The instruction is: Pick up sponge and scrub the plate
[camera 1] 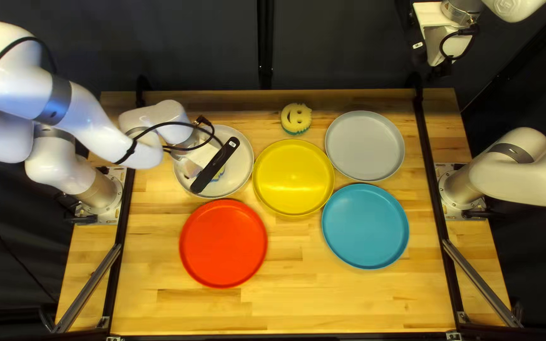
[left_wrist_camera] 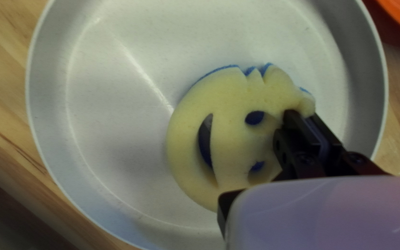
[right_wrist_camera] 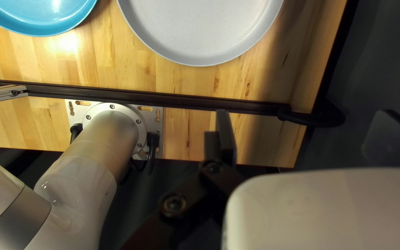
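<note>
— Starting at the left gripper: fingers in what state?
— Clenched on the edge of a pale yellow sponge, round, with a cut-out smiling face and a blue underside.
— And located where?
— Within the rim of a white plate, off its centre. Impossible to tell how firmly pressed down.
— Just beside that plate?
— Toward the middle of the wooden tabletop, a yellow plate; closer to the near edge, a red plate.
— Farther out?
— Beyond the yellow plate, a second sponge, also with a smiling face, on a green base. Toward the right of the top left view, a grey plate, with a blue plate on its near side.
— And at the right gripper?
— Fingers spread apart, with nothing between them, raised past the far edge, in front of a dark curtain. Well apart from both sponges.
</note>
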You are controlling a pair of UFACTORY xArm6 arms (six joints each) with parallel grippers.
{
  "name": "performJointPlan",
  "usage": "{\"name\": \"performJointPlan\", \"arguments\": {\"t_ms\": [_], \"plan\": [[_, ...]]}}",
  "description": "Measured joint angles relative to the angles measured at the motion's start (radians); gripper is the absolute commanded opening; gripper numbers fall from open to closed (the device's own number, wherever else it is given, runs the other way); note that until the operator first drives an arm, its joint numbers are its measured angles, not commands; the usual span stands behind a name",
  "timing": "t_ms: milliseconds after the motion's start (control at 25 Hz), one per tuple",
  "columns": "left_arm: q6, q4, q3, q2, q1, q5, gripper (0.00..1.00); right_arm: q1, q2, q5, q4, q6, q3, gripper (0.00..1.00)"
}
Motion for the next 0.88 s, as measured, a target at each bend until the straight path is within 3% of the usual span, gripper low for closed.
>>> {"name": "performJointPlan", "arguments": {"t_ms": [240, 720, 880], "plan": [[0.073, -0.053, -0.048, 0.052, 0.013, -0.011, 0.00, 0.000, 0.000, 0.000, 0.000, 0.000, 0.000, 1.00], [0.053, -0.056, 0.169, -0.167, 0.022, 0.015, 0.00, 0.000, 0.000, 0.000, 0.000, 0.000, 0.000, 1.00], [0.037, -0.046, 0.191, -0.200, 0.034, 0.034, 0.00, 0.000, 0.000, 0.000, 0.000, 0.000, 0.000, 1.00]]}}
